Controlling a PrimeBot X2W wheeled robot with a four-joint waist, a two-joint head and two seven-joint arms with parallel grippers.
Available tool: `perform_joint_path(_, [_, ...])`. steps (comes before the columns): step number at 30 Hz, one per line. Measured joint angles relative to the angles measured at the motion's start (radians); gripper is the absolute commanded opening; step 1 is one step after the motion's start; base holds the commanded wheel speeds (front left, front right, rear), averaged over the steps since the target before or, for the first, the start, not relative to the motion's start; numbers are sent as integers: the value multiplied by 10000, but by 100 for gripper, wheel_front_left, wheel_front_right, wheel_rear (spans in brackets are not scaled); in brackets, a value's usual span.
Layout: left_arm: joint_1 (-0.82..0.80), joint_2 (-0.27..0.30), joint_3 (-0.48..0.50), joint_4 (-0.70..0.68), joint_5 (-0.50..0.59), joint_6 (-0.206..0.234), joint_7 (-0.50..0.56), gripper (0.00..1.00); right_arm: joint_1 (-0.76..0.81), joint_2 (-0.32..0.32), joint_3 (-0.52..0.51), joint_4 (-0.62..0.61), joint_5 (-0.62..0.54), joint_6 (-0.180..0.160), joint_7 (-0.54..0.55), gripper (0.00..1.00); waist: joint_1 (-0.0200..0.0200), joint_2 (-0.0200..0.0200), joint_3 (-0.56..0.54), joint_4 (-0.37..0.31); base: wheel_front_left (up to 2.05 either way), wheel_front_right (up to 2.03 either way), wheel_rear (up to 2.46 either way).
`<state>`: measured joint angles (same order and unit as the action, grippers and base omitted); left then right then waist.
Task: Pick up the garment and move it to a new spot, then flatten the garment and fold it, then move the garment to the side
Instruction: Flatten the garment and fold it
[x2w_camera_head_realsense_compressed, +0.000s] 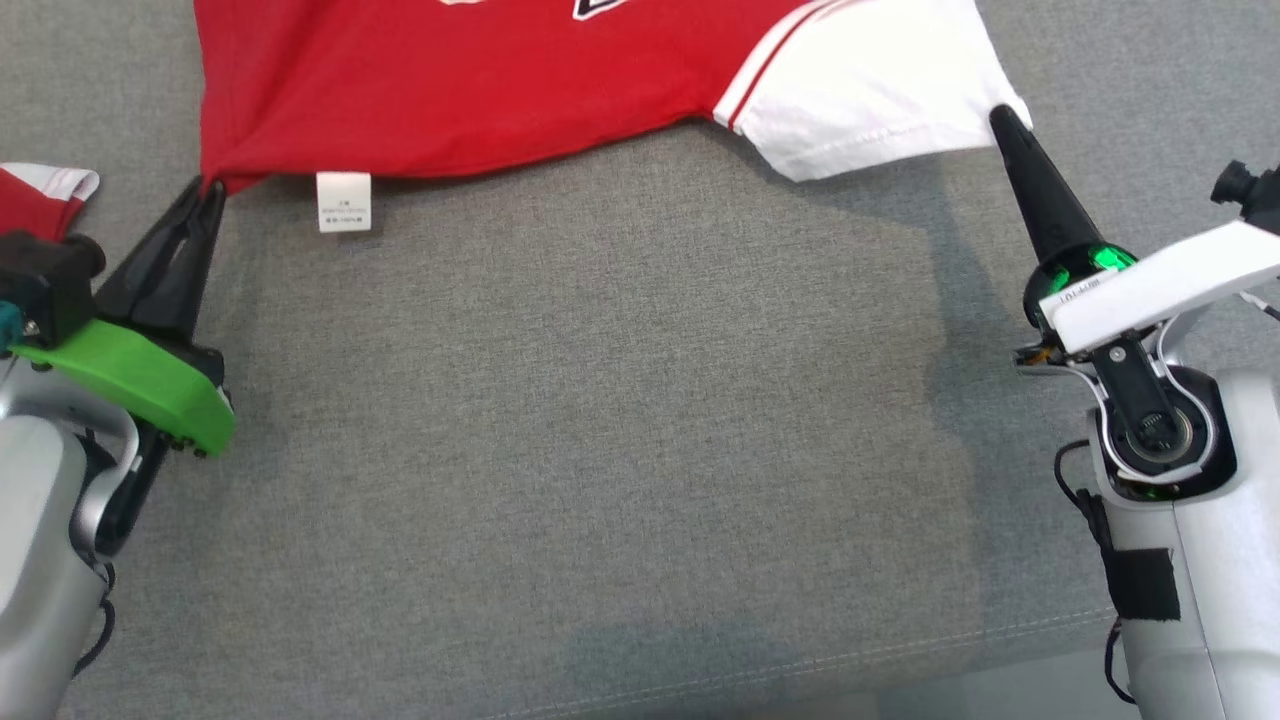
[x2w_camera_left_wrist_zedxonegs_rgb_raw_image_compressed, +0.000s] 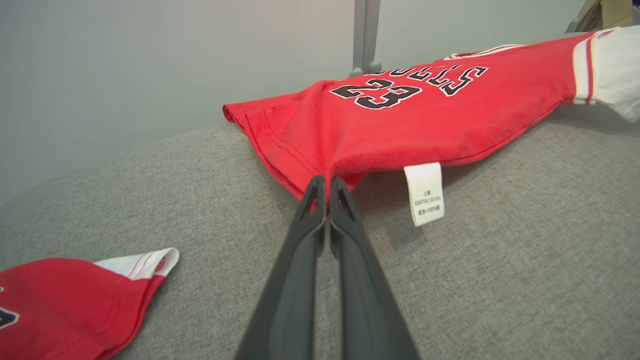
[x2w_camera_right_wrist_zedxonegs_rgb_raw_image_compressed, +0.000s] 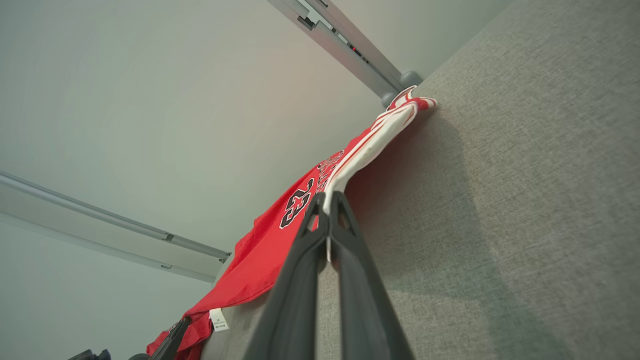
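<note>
Soft, light red-and-white cotton jersey (x2w_camera_head_realsense_compressed: 480, 80) stretches across the frame's top over a grey fabric bench (x2w_camera_head_realsense_compressed: 620, 400). Left gripper (x2w_camera_head_realsense_compressed: 210, 188) is clenched on its red hem corner, and right gripper (x2w_camera_head_realsense_compressed: 1000, 115) on the white sleeve edge. It will likely sag and handle best by its corners.

Left claw (x2w_camera_head_realsense_compressed: 212, 190) and right claw (x2w_camera_head_realsense_compressed: 1001, 115), both pinched tight, well apart, tips forward and slightly inward.

Pale grey forearms (x2w_camera_head_realsense_compressed: 40, 520) bear a black strap (x2w_camera_head_realsense_compressed: 1145, 585), green wrist bracket (x2w_camera_head_realsense_compressed: 140, 375) and tapered black jaws.
</note>
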<state>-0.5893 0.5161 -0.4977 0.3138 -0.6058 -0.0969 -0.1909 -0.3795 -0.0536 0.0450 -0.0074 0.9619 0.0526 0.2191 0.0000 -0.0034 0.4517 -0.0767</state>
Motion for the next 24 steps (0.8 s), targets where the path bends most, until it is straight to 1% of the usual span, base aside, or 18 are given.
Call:
perform_joint_path(5, [686,-27,-332,0,15,-81,-148,0,893,-372,-313,-134,-230,-19,17,0,0,0,-624,-27,0,0,0])
perform_joint_path(8, [1106,-40,-382,12,-90,-90,-201,0,1493,-514,-474,-209,-230,-121,117,0,0,0,-1010,-26,0,0,0])
perform_joint_path(10, [1339,-21,-382,15,-163,-94,-203,0,1837,-516,-497,-303,-203,-267,286,0,0,0,-1261,-21,0,0,0])
perform_joint_path(13, [1618,58,-393,15,-192,-98,-213,0,2379,-531,-466,-506,-138,-303,562,0,0,0,-1607,-8,0,0,0])
perform_joint_path(19, [2255,58,-593,12,-255,-98,-213,0,3707,-566,-493,-788,79,-556,863,0,0,1,-2140,55,0,0,0])
perform_joint_path(24, [2814,84,-627,153,-276,-98,-284,0,4557,-646,-142,-842,-134,-560,1055,0,0,0,-2326,71,0,0,0])
